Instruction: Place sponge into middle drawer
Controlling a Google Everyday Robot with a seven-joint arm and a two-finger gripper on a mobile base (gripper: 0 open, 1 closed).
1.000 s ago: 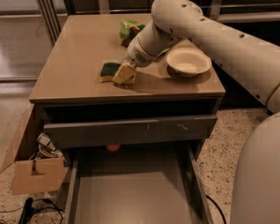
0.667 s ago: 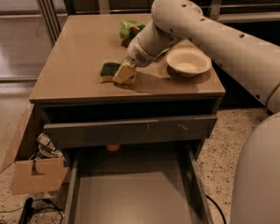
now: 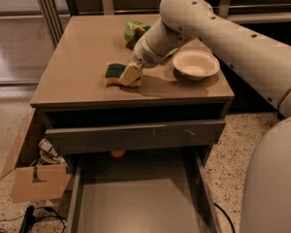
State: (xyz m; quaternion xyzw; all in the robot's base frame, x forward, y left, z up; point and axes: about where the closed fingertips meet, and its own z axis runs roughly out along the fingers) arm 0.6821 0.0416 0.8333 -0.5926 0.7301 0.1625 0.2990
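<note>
The sponge (image 3: 113, 72), dark green over pale yellow foam, lies on the tan cabinet top (image 3: 77, 67) near its middle. My gripper (image 3: 131, 74) is down at the sponge's right end, touching or right against it. My white arm reaches in from the right across the top. The middle drawer (image 3: 136, 205), a wide grey tray with a flat floor and thin side walls, stands pulled out at the bottom of the view, below and in front of the sponge. A small orange object lies at the back of its visible floor.
A green snack bag (image 3: 134, 30) lies behind the gripper. A white bowl (image 3: 195, 63) stands to its right. A drawer with a scratched grey front (image 3: 136, 135) sits above the open tray. A cardboard box (image 3: 34, 176) and cables are on the floor at left. A small orange object (image 3: 117, 154) shows under the closed drawer.
</note>
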